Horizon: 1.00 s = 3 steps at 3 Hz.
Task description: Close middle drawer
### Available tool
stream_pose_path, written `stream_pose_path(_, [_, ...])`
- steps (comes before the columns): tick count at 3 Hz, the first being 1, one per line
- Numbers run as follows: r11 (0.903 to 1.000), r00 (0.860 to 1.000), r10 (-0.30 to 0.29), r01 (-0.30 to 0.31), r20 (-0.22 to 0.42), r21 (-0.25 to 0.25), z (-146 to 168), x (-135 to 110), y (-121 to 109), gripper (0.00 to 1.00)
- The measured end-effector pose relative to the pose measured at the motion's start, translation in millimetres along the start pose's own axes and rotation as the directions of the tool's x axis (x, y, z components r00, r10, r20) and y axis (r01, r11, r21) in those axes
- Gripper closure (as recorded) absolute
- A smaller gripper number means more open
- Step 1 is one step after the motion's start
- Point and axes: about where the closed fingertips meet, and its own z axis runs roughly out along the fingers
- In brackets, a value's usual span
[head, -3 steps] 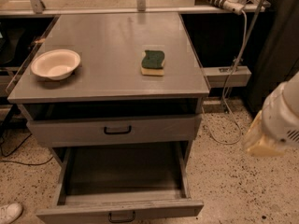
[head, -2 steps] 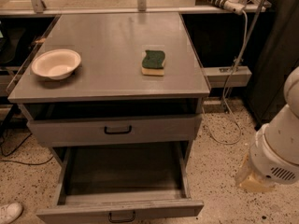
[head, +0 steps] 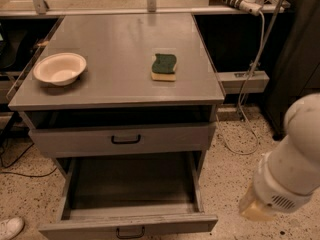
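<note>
The middle drawer is a wide grey metal drawer pulled far out at the bottom of the view. Its long deep tray looks empty. Its shallow front panel carries a small black bar handle. Above it, a similar grey drawer with a taller front panel stands slightly out. My white arm shows, low at the right, beside the pulled-out drawer and apart from it. My gripper is in view.
On the grey cabinet top sit a cream bowl at the left and a green-and-yellow sponge at the right. A white cable hangs at the right. A white shoe lies on the speckled floor at the lower left.
My arm has moved down and slightly left along the cabinet's right side. The drawers, bowl and sponge have not moved.
</note>
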Motion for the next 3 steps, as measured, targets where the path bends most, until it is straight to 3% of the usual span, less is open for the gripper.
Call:
stream_pose_path(1, [0.9934, 0.999, 0.013, -0.009, 0.034, -0.115, 86.0, -16.0, 18.7, 1.0])
stream_pose_path(2, [0.9772, 0.998, 0.027, -0.014, 0.058, -0.212, 156.2, -33.2, 34.4, 1.0])
stream_pose_path(3, [0.9772, 0.998, 0.027, -0.014, 0.058, -0.212, 156.3, -33.2, 34.4, 1.0])
